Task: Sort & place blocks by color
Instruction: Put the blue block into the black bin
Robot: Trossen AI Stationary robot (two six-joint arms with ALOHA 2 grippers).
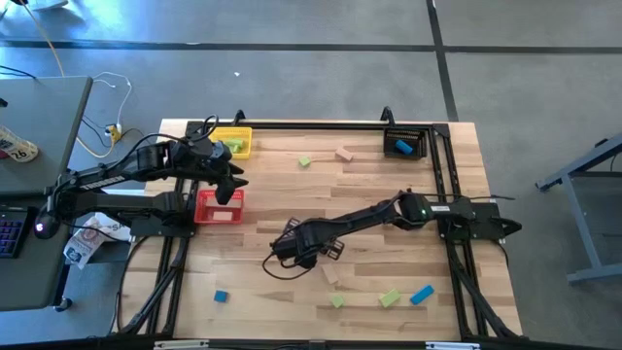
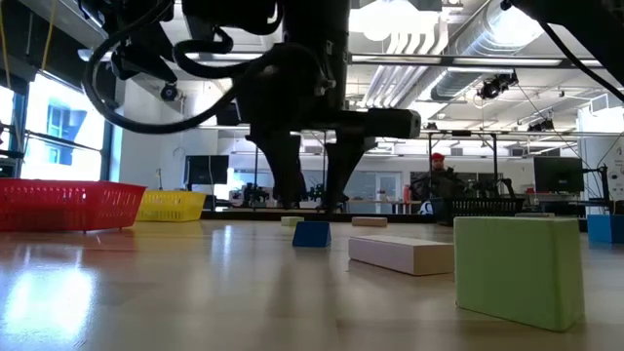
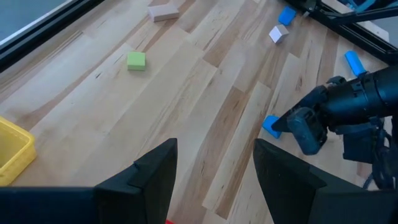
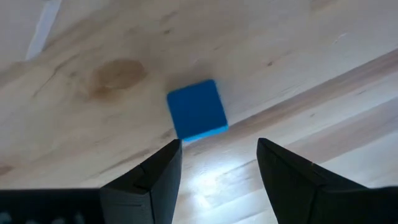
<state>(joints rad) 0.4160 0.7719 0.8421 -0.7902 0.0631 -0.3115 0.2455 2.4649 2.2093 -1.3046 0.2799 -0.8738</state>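
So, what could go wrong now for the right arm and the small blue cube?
The open right gripper hangs above the small blue wooden cube, which lies ahead of the fingertips and rotated to them: closing here might miss or clip a corner. The tan wooden block lies close by and could be nudged.

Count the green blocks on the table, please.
3. One green block lies right of the yellow bin; two lie near the front edge. Arms may hide others.
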